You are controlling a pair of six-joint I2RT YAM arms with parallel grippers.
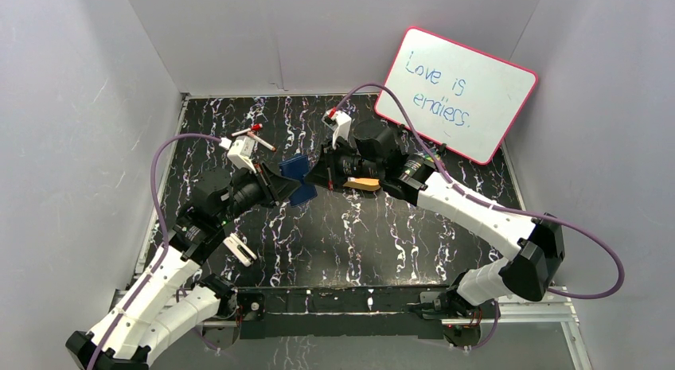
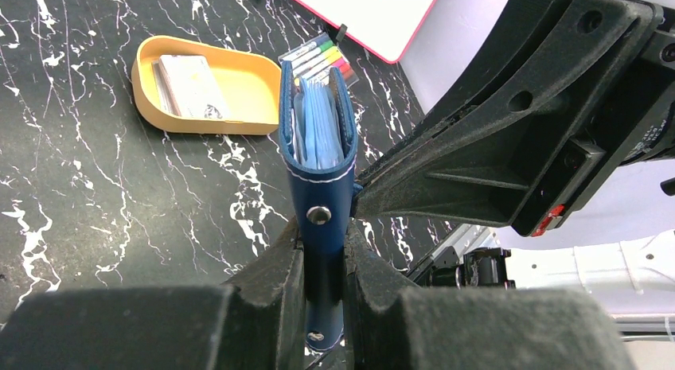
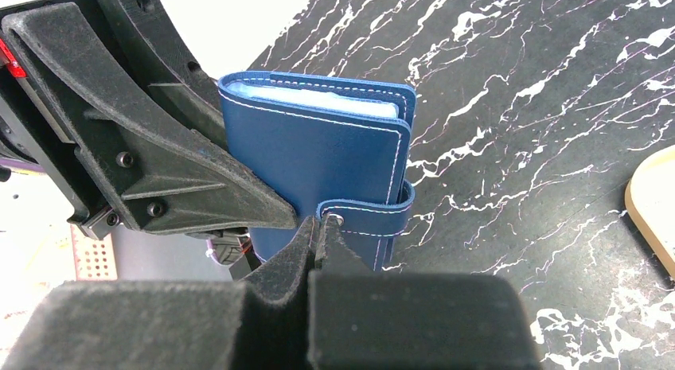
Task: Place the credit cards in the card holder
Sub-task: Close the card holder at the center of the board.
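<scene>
In the overhead view, the left gripper is seen left of centre, reached in from the lower left corner over the black marbled table. Its jaws are closed down to a narrow gap, and the card holder is clamped between them. In the left wrist view the navy case is held upright and raised off the table, gripped by both covers at its lower end. Pale blue sleeves are shown between the covers at its top edge.

Just right of the case, at the middle of the overhead frame, the right gripper is met nose to nose with the left one. Its jaws are shut tight. In the right wrist view the end of the snap tab appears to be nipped between its tips, though the contact itself is partly hidden by the fingers. The tab is wrapped round the right edge of the case and is not undone.

Further right in the overhead view, the orange tray is largely hidden under the right arm. It is seen whole in the upper left of the left wrist frame, flat on the table and well apart from the case. The credit cards are laid inside it in a loose stack, none in the holder. A set of coloured markers is seen just right of the tray. A pink-rimmed whiteboard with handwriting is leaned at the upper right
</scene>
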